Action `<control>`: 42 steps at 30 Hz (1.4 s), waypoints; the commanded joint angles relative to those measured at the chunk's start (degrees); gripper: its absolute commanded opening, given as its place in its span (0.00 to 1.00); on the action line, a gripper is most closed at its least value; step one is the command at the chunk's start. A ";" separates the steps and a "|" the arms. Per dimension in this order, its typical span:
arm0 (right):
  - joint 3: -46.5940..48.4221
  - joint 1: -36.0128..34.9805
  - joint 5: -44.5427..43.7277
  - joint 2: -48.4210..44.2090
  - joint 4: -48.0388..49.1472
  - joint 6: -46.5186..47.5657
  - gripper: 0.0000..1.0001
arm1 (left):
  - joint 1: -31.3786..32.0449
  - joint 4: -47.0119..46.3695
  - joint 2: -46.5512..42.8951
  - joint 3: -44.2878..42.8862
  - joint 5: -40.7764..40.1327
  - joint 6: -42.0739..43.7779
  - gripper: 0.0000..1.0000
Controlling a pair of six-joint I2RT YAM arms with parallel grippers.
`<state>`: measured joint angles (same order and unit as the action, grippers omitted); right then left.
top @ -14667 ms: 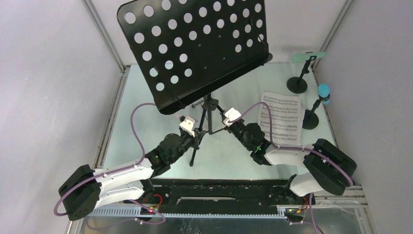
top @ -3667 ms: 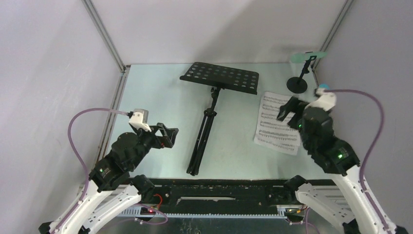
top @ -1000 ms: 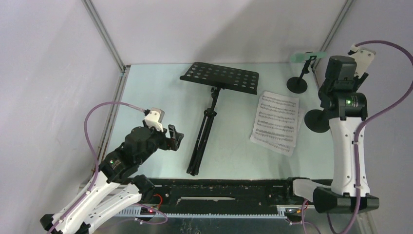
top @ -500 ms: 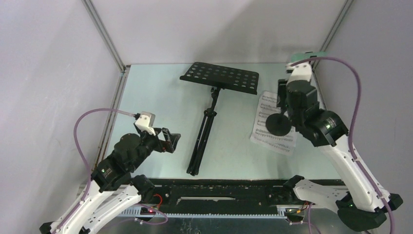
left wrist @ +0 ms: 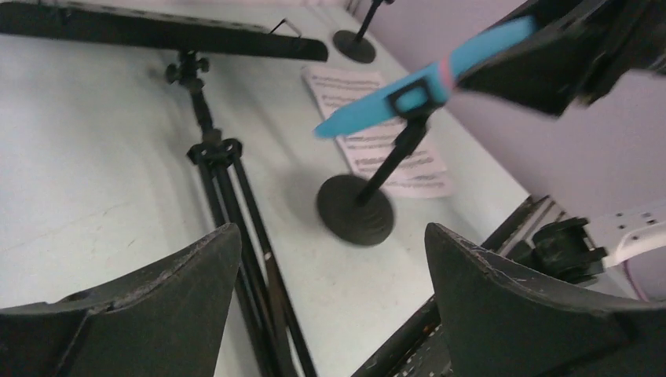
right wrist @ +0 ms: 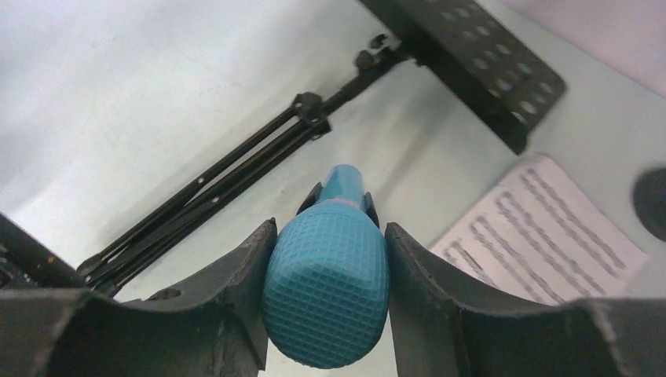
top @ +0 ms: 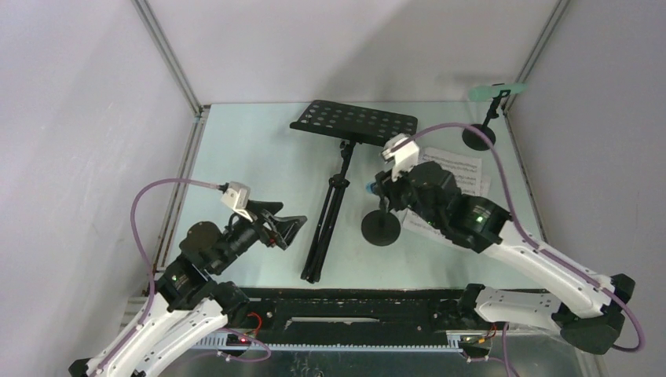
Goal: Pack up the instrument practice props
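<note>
While the right claw (top: 380, 191) is clamped on the ribbed head of the blue microphone (right wrist: 326, 290), that microphone sits clipped in its holder (left wrist: 355, 210), tilted, over the middle of the table (top: 236, 149) — whether the holder's round base touches the top I cannot tell. It sits between the music stand (top: 353, 124) on its left and the sheet music (top: 463, 167) on its right, near both and apart from the stand's folded legs. The stand lies flat, its perforated desk toward the far edge and its feet toward the near rail (top: 361, 297). The left claw (top: 287, 228) has its jaws wide apart on nothing, just left of those legs. The green microphone (top: 496, 90) stands in the second holder (top: 478, 137) in the far right corner, close to the right wall. The broadest stretch of table top lies between the stand and the left wall. Counted: two microphones, two holders, one stand, two claws — the number of sheets I cannot tell.
</note>
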<state>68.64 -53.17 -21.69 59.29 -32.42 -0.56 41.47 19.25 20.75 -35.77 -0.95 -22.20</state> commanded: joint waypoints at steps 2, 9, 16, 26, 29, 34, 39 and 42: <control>-5.63 -1.06 6.00 -0.16 19.42 6.01 0.00 | 3.40 -10.79 4.37 1.44 2.49 -2.44 0.92; -10.61 -1.64 6.12 0.35 28.99 7.69 0.00 | 12.35 -15.16 9.33 1.80 -1.33 -1.29 0.87; -17.04 -3.13 2.83 -1.43 33.37 6.34 0.00 | 20.80 -23.51 9.01 8.08 -6.47 2.81 0.89; -26.10 -3.55 4.41 -4.95 32.77 -0.03 0.00 | 22.70 -37.47 12.72 18.66 -10.34 5.17 0.89; -26.58 -4.36 4.19 -5.44 30.40 -1.91 0.00 | 23.55 -44.76 17.44 20.47 -11.85 7.11 0.90; -26.63 -6.32 2.39 -5.50 28.89 -2.75 0.00 | 24.53 -56.54 28.68 20.34 -14.15 11.47 0.90; -26.63 -7.59 0.19 -5.75 25.04 -5.73 0.00 | 24.62 -74.32 40.46 21.28 -15.50 13.66 0.89; -26.63 -8.12 0.18 -6.27 22.89 -7.65 0.00 | 24.69 -79.49 47.14 19.31 -16.17 13.57 0.85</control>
<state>42.78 -59.42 -22.90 53.58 -2.52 -1.26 65.73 -45.08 61.89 -15.84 -14.48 -11.27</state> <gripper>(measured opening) 0.556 0.869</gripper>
